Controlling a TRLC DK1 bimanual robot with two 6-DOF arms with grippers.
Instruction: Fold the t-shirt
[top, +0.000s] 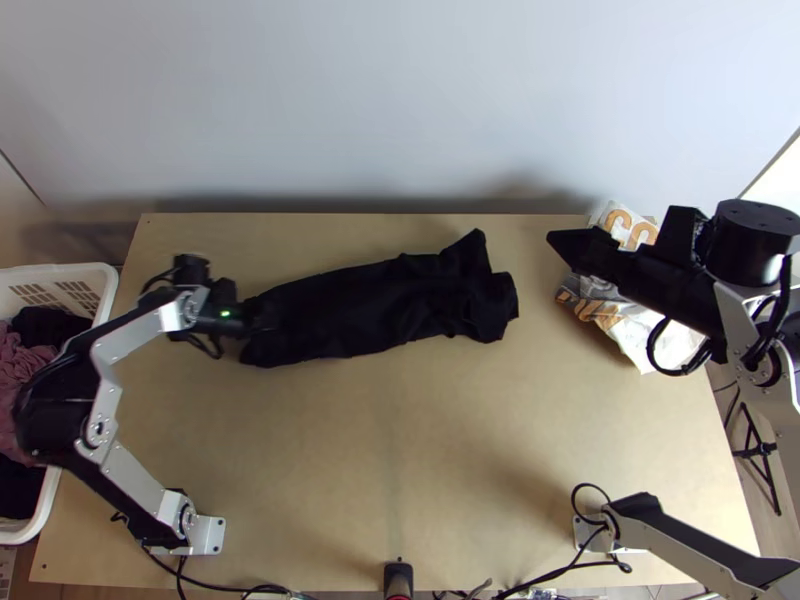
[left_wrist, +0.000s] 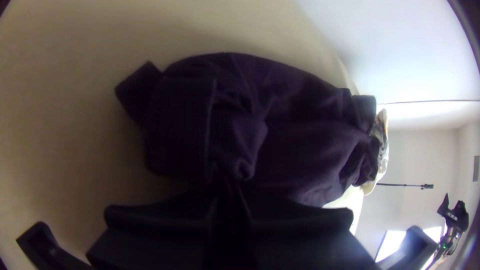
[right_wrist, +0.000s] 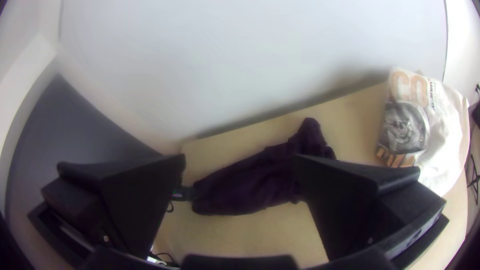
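Much of the lengthwise folding looks done: the dark t-shirt (top: 370, 308) lies in a narrow strip on the worktop (top: 390, 450), apart from the laundry basket (top: 60, 268), its far end rumpled. The left hand (left_wrist: 229, 192) is closed on the basket-side end, while the right hand (right_wrist: 240, 159), farther from the basket, gapes wide and empty. Folding the strip shorter and tidying it seem left.
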